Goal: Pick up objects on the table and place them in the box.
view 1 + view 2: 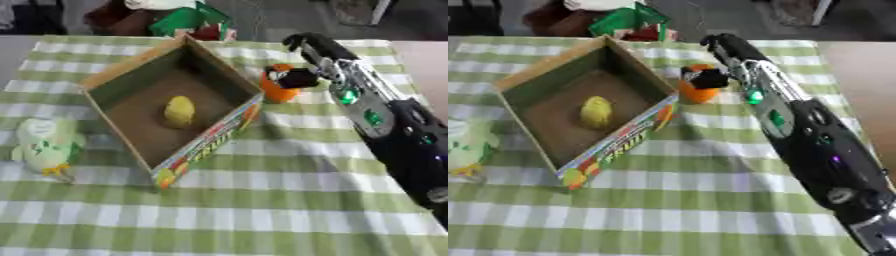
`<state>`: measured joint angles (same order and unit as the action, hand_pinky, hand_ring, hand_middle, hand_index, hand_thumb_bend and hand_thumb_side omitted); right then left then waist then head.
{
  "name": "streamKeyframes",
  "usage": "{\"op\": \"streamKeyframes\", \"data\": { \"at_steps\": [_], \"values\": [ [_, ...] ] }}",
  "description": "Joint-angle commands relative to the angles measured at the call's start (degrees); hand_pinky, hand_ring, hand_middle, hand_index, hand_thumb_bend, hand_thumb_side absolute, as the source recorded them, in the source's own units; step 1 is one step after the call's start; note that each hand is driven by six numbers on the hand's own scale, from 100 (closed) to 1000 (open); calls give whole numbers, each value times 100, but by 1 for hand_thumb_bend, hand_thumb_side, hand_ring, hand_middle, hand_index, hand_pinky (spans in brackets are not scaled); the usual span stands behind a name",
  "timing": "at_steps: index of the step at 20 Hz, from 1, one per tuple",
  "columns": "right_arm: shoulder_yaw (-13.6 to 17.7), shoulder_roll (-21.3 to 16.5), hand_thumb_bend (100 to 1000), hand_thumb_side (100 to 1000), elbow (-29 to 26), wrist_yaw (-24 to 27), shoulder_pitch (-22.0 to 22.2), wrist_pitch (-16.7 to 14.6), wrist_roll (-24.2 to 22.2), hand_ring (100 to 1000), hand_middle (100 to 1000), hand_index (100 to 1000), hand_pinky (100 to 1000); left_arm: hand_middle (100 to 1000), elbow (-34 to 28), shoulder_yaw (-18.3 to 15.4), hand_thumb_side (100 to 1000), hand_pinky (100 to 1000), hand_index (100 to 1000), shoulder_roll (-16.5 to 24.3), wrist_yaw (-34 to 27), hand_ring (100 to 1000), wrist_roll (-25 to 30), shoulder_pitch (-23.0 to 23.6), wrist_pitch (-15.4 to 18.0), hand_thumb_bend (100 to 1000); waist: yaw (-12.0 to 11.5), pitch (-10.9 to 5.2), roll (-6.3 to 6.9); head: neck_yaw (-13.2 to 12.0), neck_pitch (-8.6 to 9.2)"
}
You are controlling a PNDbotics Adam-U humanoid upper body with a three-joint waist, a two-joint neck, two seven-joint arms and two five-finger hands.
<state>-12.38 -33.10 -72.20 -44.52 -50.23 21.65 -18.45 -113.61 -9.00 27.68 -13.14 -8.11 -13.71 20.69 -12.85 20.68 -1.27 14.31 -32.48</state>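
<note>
I'm looking down on a table covered with a green-and-white checked cloth (pixel 289 200), soft and slightly rumpled; bare tabletop shows at the far right edge. Beyond the table's far side the floor is dark grey, with a heap of green, red and white things (pixel 188 20) I can't make out.

An open cardboard box (pixel 210 142) sits left of centre, turned at an angle. Its walls are plain brown inside, and the near outer wall is printed in red, yellow and green. On its flat brown floor lies a smooth, pale yellow egg-shaped object (pixel 179 111).

Well left of the box, on the cloth, rests a pale green-and-white rounded plush toy with orange feet (pixel 48 145).

My right hand (pixel 306 60), black with silver joints, comes in from the right on a glossy black arm with green lights. Its open fingers reach over a small round orange object (pixel 276 89) just beside the box's right corner, part of it hidden behind the dark fingers. I can't tell whether it touches the cloth.
</note>
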Motion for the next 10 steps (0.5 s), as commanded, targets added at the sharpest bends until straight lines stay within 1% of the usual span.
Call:
{"op": "streamKeyframes", "data": {
  "at_steps": [1, 3, 7, 8, 9, 10],
  "values": [
    [84, 9, 412, 606, 284, -126, -172, -78, -71, 948, 822, 953, 844, 653, -98, -56, 800, 464, 738, 92, -6, 620, -3, -36, -7, 100, -20, -123, 8, 32, 94],
    [105, 56, 407, 588, 439, -153, -201, -117, -92, 948, 810, 944, 845, 653, -98, -56, 800, 464, 738, 89, -7, 620, -2, -38, -8, 100, -33, -118, 2, 37, 98],
    [133, 102, 395, 591, 605, -137, -228, -175, -121, 947, 805, 941, 845, 653, -98, -56, 800, 464, 738, 83, -5, 620, 2, -41, -13, 100, -45, -113, -3, 34, 94],
    [136, 106, 361, 572, 623, -128, -228, -184, -126, 946, 780, 925, 846, 653, -98, -57, 800, 464, 738, 82, -5, 619, 2, -41, -14, 100, -47, -112, -5, 32, 93],
    [139, 106, 250, 529, 647, -112, -223, -188, -146, 945, 762, 912, 845, 653, -98, -58, 800, 464, 738, 82, -6, 619, 1, -40, -16, 100, -49, -110, -8, 27, 89],
    [146, 91, 302, 531, 664, -110, -216, -178, -163, 946, 763, 912, 845, 652, -98, -59, 800, 464, 738, 82, -6, 619, 0, -43, -17, 100, -48, -109, -15, 19, 82]
  ]
}}
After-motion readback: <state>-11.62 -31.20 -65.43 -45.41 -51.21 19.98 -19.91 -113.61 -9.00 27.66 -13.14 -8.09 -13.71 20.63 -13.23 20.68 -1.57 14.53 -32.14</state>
